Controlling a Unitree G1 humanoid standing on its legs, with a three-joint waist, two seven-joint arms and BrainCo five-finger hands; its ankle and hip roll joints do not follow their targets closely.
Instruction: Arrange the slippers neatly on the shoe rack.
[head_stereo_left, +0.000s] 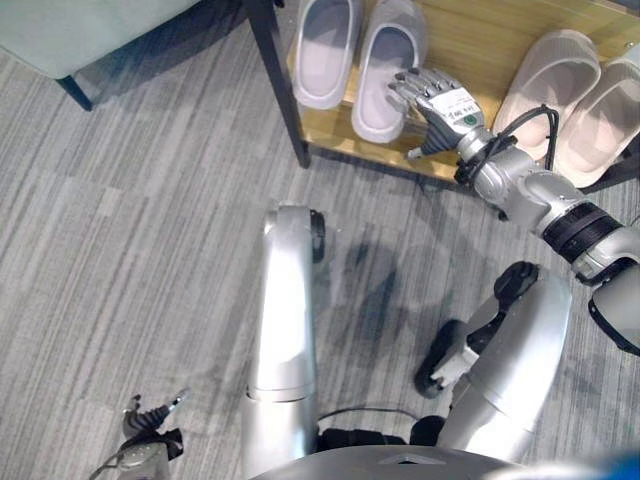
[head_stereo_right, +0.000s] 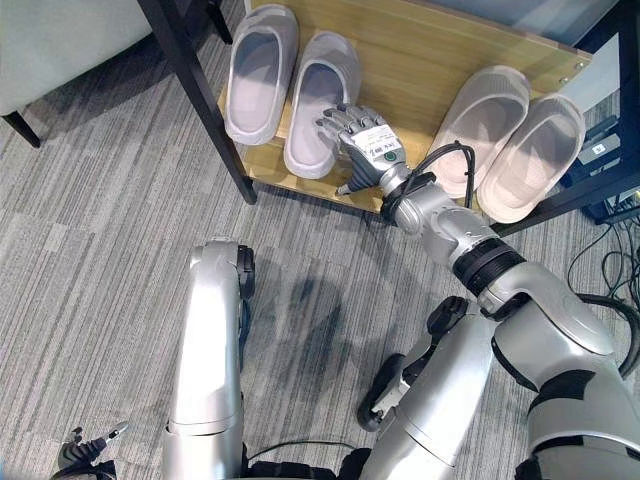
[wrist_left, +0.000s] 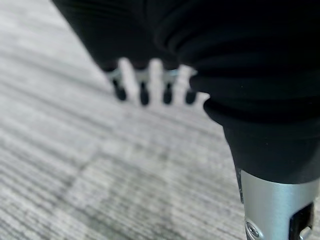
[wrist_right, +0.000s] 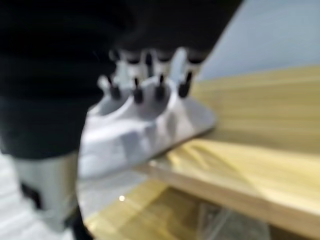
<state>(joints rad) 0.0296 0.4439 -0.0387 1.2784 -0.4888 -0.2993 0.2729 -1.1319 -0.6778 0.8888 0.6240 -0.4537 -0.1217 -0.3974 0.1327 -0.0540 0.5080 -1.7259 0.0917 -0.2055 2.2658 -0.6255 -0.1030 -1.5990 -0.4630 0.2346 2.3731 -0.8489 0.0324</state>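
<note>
Fingers of the right hand (head_stereo_right: 365, 140) reach out straight, tips just over the inner grey slipper (head_stereo_right: 318, 105), its long axis running front to back on the shoe rack (head_stereo_right: 430, 60); the left hand (wrist_left: 150, 87) hangs relaxed, far off

The silver-fingered right hand (head_stereo_right: 365, 142) reaches forward, fingers relaxed; the silver-fingered left hand (head_stereo_left: 150, 425) hangs low, fingers straight.

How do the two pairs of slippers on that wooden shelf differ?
The grey slippers sit at the shelf's left end, the beige slippers at its right. The grey pair lies nearly straight; the beige pair is angled. The right hand holds its fingers just over a grey slipper; nothing touches the beige pair. Both pairs lie side by side, soles down.
</note>
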